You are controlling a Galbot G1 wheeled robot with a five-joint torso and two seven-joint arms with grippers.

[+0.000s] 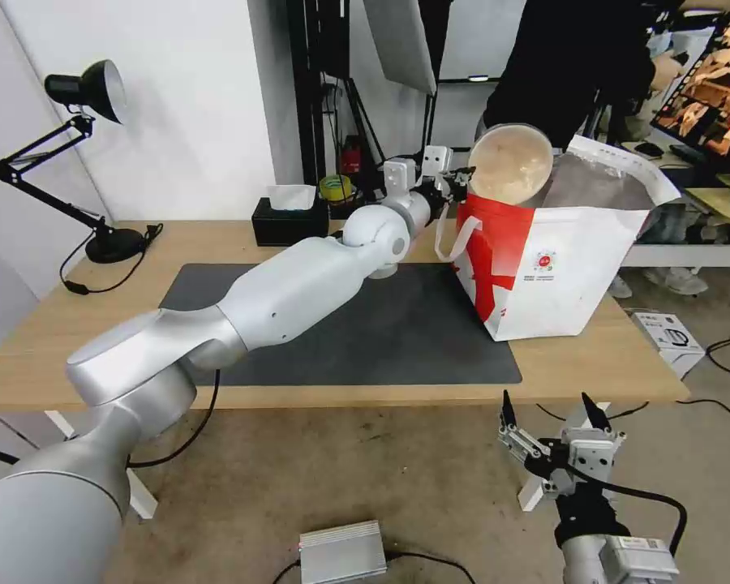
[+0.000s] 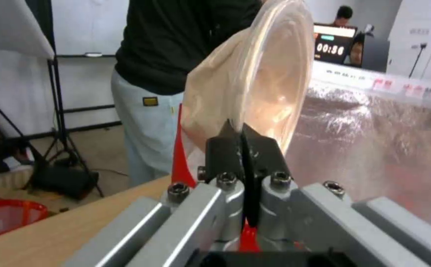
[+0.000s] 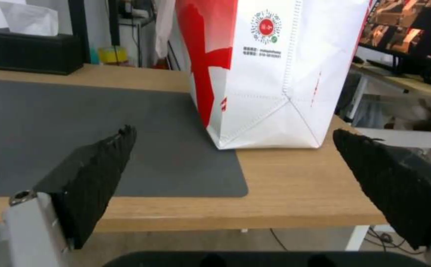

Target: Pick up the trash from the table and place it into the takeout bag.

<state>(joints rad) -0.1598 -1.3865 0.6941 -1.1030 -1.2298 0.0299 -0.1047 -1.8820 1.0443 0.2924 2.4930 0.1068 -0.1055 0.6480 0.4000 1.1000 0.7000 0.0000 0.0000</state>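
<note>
Left hand (image 2: 243, 142) pinching pulp bowl (image 1: 509, 165) rim above takeout bag (image 1: 556, 268) mouth, right hand (image 1: 551, 418) open; could slip, thin edge-on grip

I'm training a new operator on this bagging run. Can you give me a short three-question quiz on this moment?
1. True or false: the left gripper is shut on the rim of the beige pulp bowl.
2. Where is the bowl held? A) flat on the grey mat B) tilted on edge over the open top of the takeout bag C) beside the black tissue box
3. Fill in: the right gripper is ____, held low in front of the table edge.

Key: 1 true; 2 B; 3 open.
</note>
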